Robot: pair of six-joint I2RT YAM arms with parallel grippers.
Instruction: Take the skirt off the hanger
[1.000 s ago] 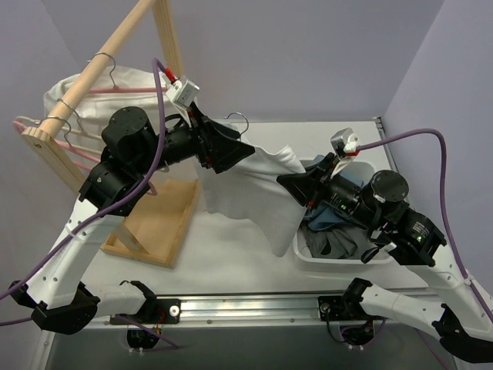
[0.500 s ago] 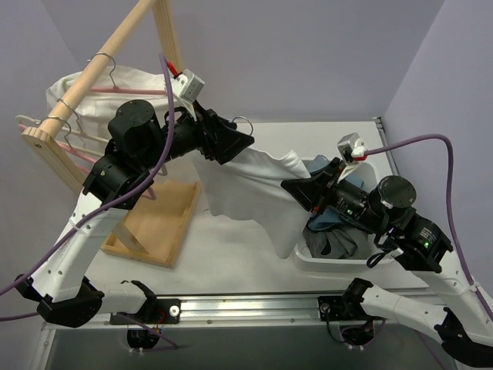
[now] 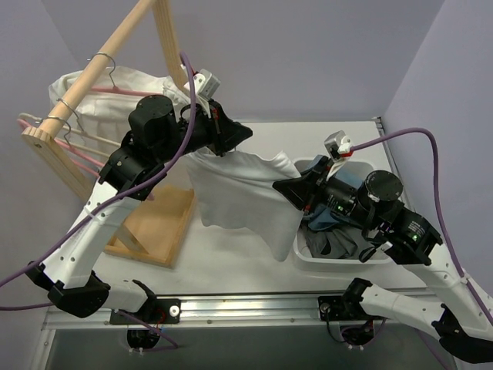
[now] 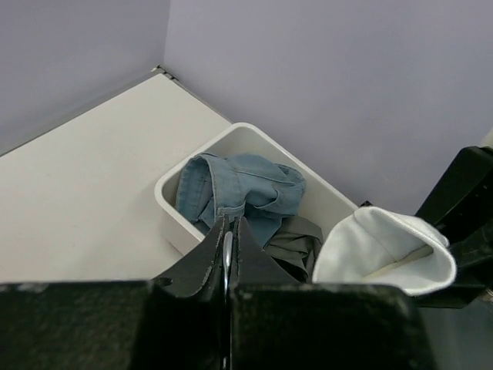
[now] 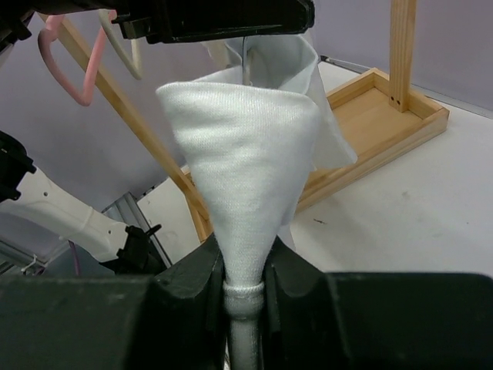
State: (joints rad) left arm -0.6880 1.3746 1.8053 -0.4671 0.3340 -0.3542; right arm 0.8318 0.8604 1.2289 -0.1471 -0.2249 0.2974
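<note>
Left tool (image 3: 242, 136) pressed together on a thin silver wire hook (image 5: 245, 58), high over the counter (image 3: 231, 254), just right of the wooden rail (image 3: 100, 65); the body under that hook is hidden inside the white skirt (image 3: 239, 185), colour can't tell; pink hangers (image 3: 79, 150) hang at the rail's near end, another pink one further up carries white cloth; the task's is the one in the left tool; wooden base tray (image 3: 158, 223) sits on the counter under the left arm; skirt spans both tools and hangs down between them; right tool (image 5: 245, 266) pinching a bunched edge of the skirt, just left of the bin; white bin (image 4: 171, 218) on the right side of the counter; light blue denim (image 4: 239, 185) on top inside it; skirt (image 4: 299, 245) shows as white cloth between the tools, on the hanger the left tool holds; pleats can't be made out.
</note>
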